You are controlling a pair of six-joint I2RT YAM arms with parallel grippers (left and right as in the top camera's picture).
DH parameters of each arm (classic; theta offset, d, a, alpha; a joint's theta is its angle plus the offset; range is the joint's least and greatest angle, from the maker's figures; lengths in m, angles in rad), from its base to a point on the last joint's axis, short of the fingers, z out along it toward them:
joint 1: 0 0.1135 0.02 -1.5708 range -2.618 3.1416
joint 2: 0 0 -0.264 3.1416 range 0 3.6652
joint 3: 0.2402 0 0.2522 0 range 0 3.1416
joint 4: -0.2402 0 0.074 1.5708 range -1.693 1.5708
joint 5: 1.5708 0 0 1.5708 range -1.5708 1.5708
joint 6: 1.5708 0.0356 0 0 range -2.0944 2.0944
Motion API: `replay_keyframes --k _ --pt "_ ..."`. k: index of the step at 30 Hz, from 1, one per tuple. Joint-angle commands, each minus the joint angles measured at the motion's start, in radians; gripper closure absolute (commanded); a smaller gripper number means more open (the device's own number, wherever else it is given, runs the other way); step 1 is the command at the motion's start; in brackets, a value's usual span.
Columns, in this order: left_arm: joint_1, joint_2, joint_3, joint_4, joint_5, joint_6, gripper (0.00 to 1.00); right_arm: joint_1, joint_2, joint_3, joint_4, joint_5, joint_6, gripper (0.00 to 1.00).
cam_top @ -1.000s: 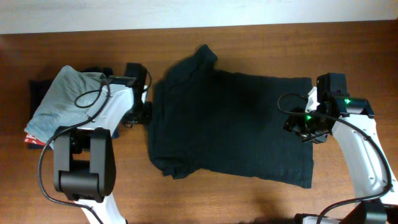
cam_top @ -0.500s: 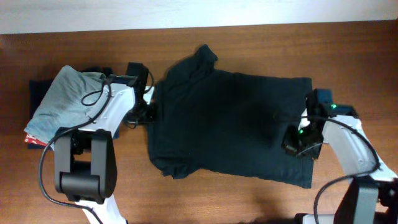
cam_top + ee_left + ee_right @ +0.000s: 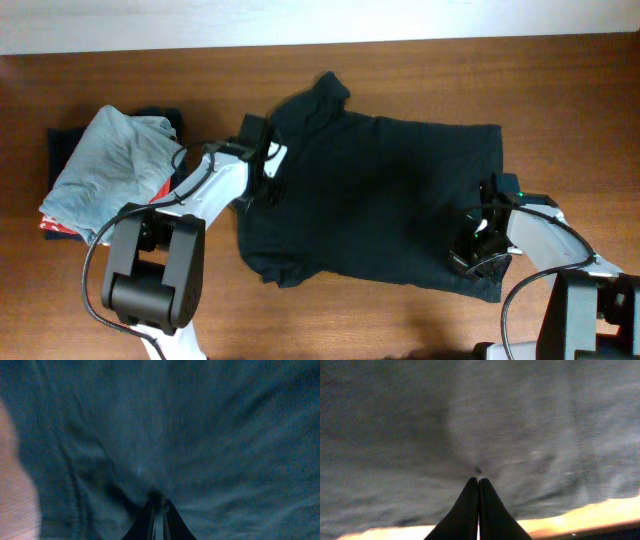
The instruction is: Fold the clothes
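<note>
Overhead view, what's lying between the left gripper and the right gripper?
Only the black T-shirt. In the overhead view, its fabric covers the whole stretch from the left gripper to the right gripper.

**Work surface:** wooden table (image 3: 560, 100), mid-brown with a reddish tone, satin finish. Grain runs L-R in the overhead view. The tabletop fills nearly the full overhead frame; its L, R and near edges lie outside it. The rear edge runs along the top of the frame, approx. straight, tilted slightly up to the R.

**Behind rear edge:** pale strip (image 3: 300, 20), off-white, plain. Wall or floor: cannot tell.

**Lighting:** diffuse. Shadows on the wood are soft-edged. The wood reads darker at the far top-L corner.

**Right wrist view:** narrow band of tabletop (image 3: 590, 516) along the bottom edge, overexposed to bright orange-yellow.

**Left wrist view:** blurred pale pinkish patch (image 3: 15, 485) at the L edge; ID uncertain.
</note>
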Motion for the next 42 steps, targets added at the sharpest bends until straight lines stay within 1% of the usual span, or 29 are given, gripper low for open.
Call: replay_keyframes --k 1,4,8,11,14,15,16,17,18,20,23,25,27,31,39,42 --pt "0.011 -0.004 -0.060 0.024 0.000 0.021 0.93 -0.006 0.003 -0.008 0.005 0.109 0.054 0.96" --pt "0.011 0.008 -0.065 0.026 -0.031 0.021 0.93 -0.006 0.003 -0.008 0.003 0.230 0.068 0.96" --pt "0.012 0.008 -0.065 0.025 -0.035 0.020 0.93 -0.007 0.003 -0.007 -0.034 0.428 0.190 0.96" --pt "0.012 0.008 -0.065 0.025 -0.034 0.020 0.93 -0.008 0.003 -0.007 -0.037 0.484 0.214 0.96" --pt "0.013 0.008 -0.065 0.025 -0.034 0.020 0.93 -0.008 0.003 -0.007 -0.030 0.489 0.215 0.96" --pt "0.012 0.008 -0.064 0.025 -0.034 0.020 0.93 -0.008 0.003 -0.002 -0.028 0.469 0.214 0.96" --pt "0.012 0.008 -0.061 0.023 -0.034 0.020 0.93 -0.008 0.003 0.017 -0.027 0.408 0.173 0.96" --pt "0.012 0.008 -0.054 0.015 -0.034 0.020 0.93 -0.008 0.003 0.029 -0.015 0.362 0.110 0.96" --pt "0.012 0.006 -0.040 -0.001 -0.035 0.021 0.93 -0.008 -0.003 0.043 0.008 0.292 0.016 0.96" --pt "0.012 0.005 -0.009 -0.034 -0.035 0.021 0.93 -0.008 -0.020 0.060 0.029 0.197 -0.064 0.96" --pt "0.012 -0.006 0.071 -0.115 -0.063 0.021 0.94 -0.008 -0.064 0.090 0.044 0.042 -0.150 0.96" --pt "0.012 -0.008 0.090 -0.129 -0.072 0.021 0.93 -0.008 -0.073 0.094 0.051 -0.064 -0.216 0.95" --pt "0.012 -0.007 0.092 -0.121 -0.072 0.021 0.91 -0.008 -0.068 0.091 0.040 -0.103 -0.217 0.95" --pt "0.012 0.006 0.091 -0.094 -0.072 0.021 0.89 -0.006 -0.044 0.071 0.010 -0.106 -0.200 0.95" --pt "0.012 0.031 0.090 -0.069 -0.071 0.021 0.89 -0.006 0.056 -0.024 0.036 -0.103 -0.035 0.95" --pt "0.013 0.031 0.091 -0.069 -0.072 0.021 0.89 -0.008 0.097 -0.042 0.042 -0.054 0.052 0.96"
